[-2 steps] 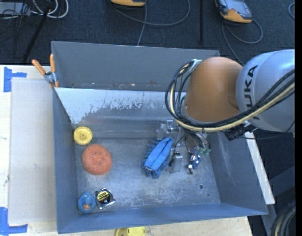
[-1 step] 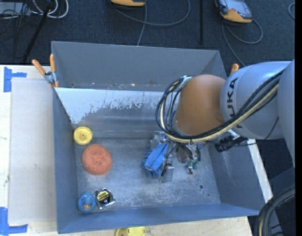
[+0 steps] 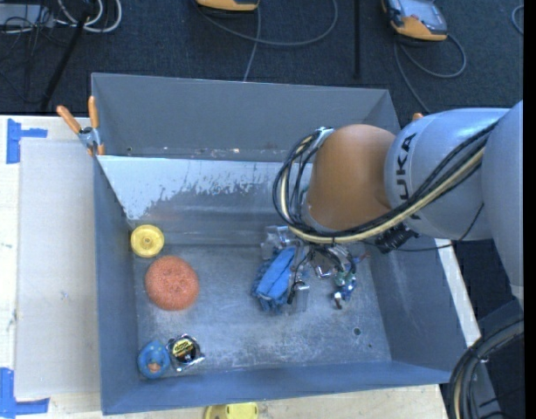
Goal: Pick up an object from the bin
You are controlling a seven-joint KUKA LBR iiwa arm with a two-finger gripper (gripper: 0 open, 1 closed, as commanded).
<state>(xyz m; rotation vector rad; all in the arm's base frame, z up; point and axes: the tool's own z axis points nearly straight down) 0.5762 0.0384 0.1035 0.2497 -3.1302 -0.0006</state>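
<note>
Camera view: blue plastic object (image 3: 273, 279) mid-bin (image 3: 224, 339), just beside end effector (image 3: 308, 282).

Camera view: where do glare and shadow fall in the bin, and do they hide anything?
Camera view: a pale streaked sheen lies across the bin on its back wall; the arm shades the floor round the gripper, yet the blue thing beside it is readable; the orange ball at left is evenly lit.

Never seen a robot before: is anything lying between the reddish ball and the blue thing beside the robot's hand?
No. In the camera view, the bin floor between the reddish ball and the blue thing is bare.
</note>
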